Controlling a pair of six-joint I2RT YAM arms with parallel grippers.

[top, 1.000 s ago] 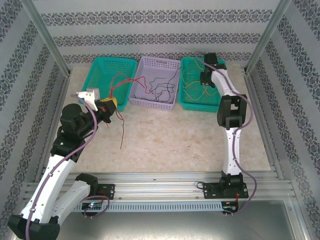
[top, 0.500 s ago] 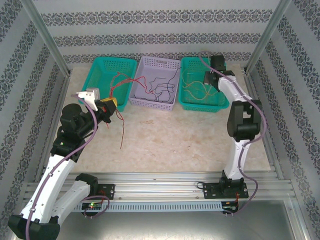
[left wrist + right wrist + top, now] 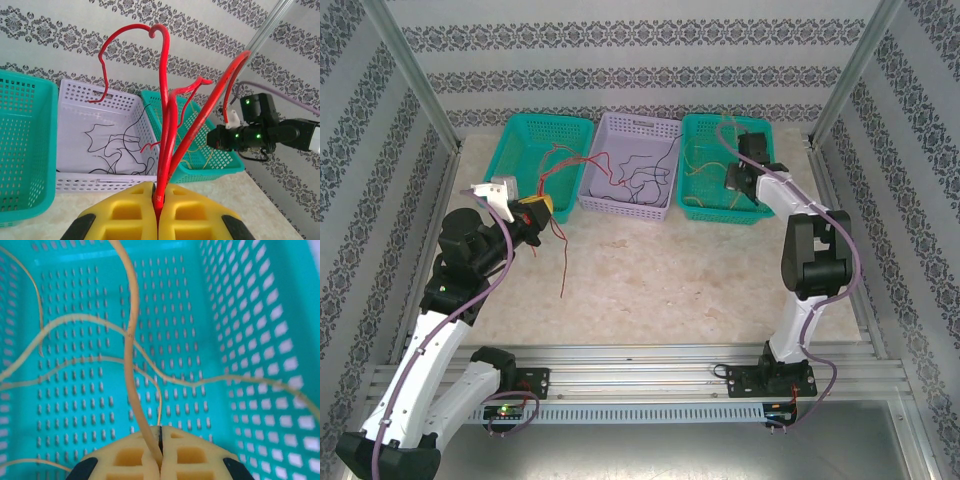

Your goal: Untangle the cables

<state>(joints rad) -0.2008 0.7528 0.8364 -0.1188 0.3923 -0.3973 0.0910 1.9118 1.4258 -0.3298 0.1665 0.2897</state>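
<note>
My left gripper has its yellow foam pads pressed flat together with no gap I can see. They pinch a bundle of thin red cables at its base. In the wrist view the strands fan upward from the pinch and curl over at their tops. Overhead, this gripper sits off the near-left corner of the pale lilac perforated plastic basket. One red strand hangs from it toward the beige marbled tabletop. Other strands arc back toward the lilac basket's left wall, and I cannot tell whether they touch it.

My right gripper is closed too. Its yellow pads meet on a single thin yellow cable that rises out of the pinch. From above, this gripper hangs over the teal perforated basket standing against the lilac basket's right side.

The lilac basket holds thin dark cables, lying in loose loops on its floor. The teal basket to its right holds more yellow cables, and the right wrist view shows them spread in long curves across the basket floor. A second teal basket stands just beside the lilac basket's left wall.
</note>
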